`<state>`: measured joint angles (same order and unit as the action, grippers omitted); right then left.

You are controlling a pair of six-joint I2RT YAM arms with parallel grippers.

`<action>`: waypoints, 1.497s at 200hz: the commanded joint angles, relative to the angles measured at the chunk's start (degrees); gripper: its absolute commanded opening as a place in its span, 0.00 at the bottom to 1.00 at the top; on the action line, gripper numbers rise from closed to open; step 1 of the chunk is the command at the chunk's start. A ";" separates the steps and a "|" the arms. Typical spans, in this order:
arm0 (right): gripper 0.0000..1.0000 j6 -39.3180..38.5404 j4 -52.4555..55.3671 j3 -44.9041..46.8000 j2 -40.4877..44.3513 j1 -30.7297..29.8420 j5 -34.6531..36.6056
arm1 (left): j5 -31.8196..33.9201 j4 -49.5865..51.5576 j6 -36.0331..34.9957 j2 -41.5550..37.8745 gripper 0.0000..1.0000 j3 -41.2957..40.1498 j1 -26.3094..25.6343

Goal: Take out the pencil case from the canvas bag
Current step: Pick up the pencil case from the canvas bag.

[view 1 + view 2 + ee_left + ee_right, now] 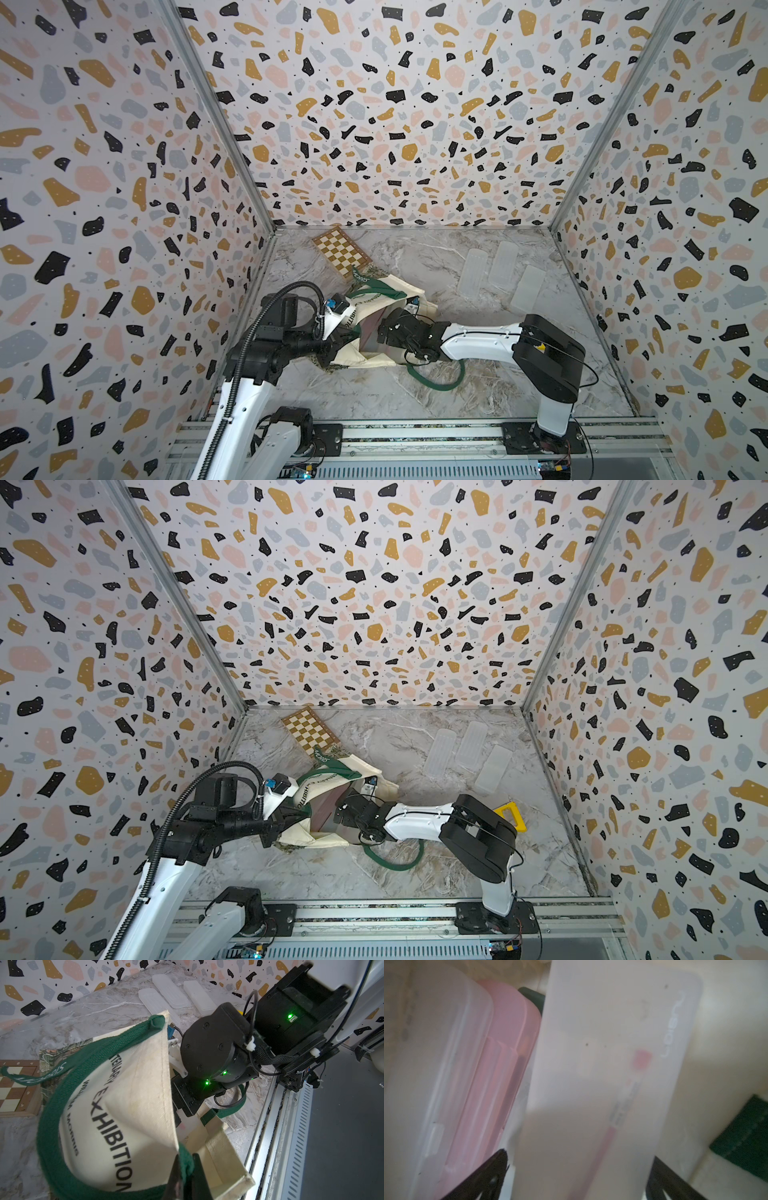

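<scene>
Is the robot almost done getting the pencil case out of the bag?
Not yet. Three frosted cases already lie on the table. The left gripper pinches the canvas bag open; the right gripper, open, straddles a frosted pencil case inside. Closing and lifting remain.

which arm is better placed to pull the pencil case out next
Right. The right hand sits inside the canvas bag, open jaws either side of a frosted pencil case. The left hand is shut on the bag's green strap, holding the mouth open.
</scene>
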<state>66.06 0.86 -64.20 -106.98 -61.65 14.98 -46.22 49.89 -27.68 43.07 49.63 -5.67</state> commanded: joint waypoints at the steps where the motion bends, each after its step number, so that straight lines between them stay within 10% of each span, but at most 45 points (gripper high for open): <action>1: 0.93 1.26 3.55 -1.81 0.15 0.37 1.14 | -1.24 0.25 -0.53 -0.58 0.00 -0.52 0.42; 93: 0.71 -1.63 -0.48 4.22 7.25 0.28 3.44 | -1.33 -0.06 -0.44 -0.78 0.00 -0.78 0.41; 299: 0.68 -14.15 -5.02 15.83 24.62 -2.69 0.14 | -0.76 -1.55 1.80 -2.79 0.00 -1.81 0.52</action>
<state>53.49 -2.57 -49.43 -85.89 -64.05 15.31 -46.63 49.65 -26.72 41.34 48.56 -5.67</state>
